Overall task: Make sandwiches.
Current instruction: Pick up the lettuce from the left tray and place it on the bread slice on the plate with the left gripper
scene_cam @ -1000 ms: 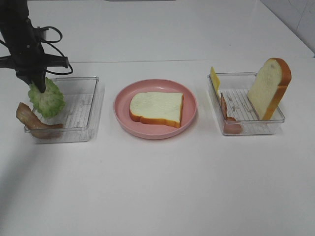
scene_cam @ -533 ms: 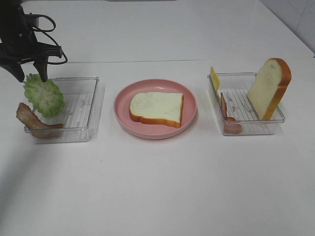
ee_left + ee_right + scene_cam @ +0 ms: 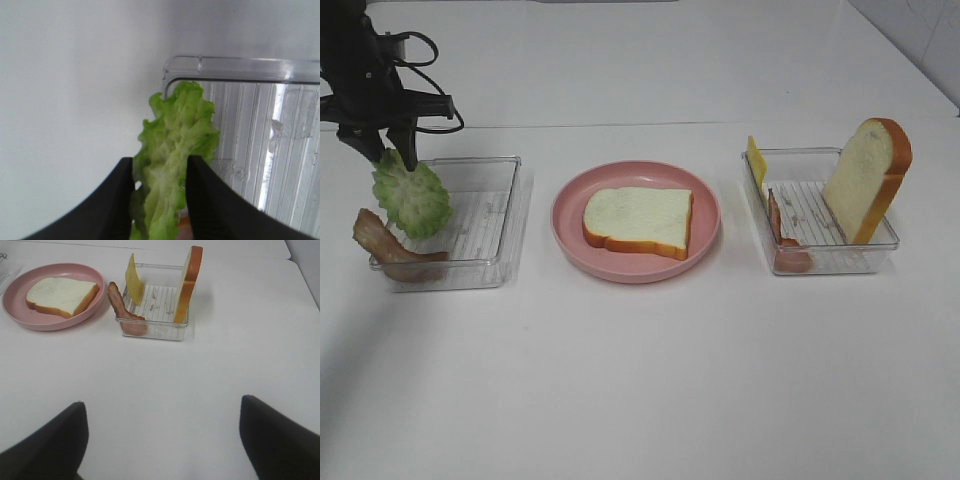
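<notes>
A ruffled green lettuce leaf stands on edge at the far left corner of the left clear tray. My left gripper is open, its fingers straddling the leaf's top; in the left wrist view the leaf fills the gap between them. A brown bacon strip hangs over that tray's left wall. One white bread slice lies flat on the pink plate. My right gripper is open and empty above bare table, out of the exterior view.
The right clear tray holds an upright bread slice, a yellow cheese slice and a bacon strip. They also show in the right wrist view: bread, cheese, bacon.
A second ago the left gripper was shut on the lettuce's top. It then opened and moved only slightly, and now has its fingers astride the leaf.
</notes>
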